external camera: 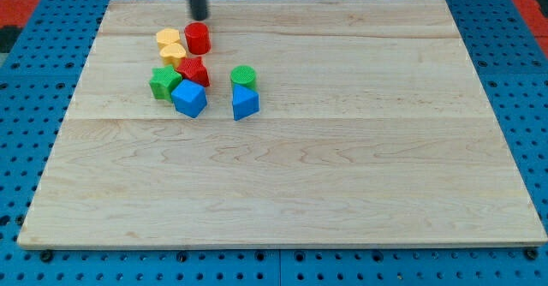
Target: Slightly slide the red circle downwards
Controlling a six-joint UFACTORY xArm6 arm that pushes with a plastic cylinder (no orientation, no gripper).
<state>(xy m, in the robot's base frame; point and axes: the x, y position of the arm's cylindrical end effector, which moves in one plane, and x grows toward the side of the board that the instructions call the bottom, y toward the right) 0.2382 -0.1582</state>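
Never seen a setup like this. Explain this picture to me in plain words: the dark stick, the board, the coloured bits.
This is the one camera's picture, looking down at a wooden board. The dark rod is the end of a robot arm. It has no pincer and holds nothing; my tip only pushes. It stands just above the red circle, toward the view's top. Clustered nearby: two yellow blocks, a red block, a green block, a blue cube, a green circle and a blue block.

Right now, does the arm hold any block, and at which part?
Nothing is held. My tip is a bare rod, just above the red circle toward the view's top; contact cannot be told.
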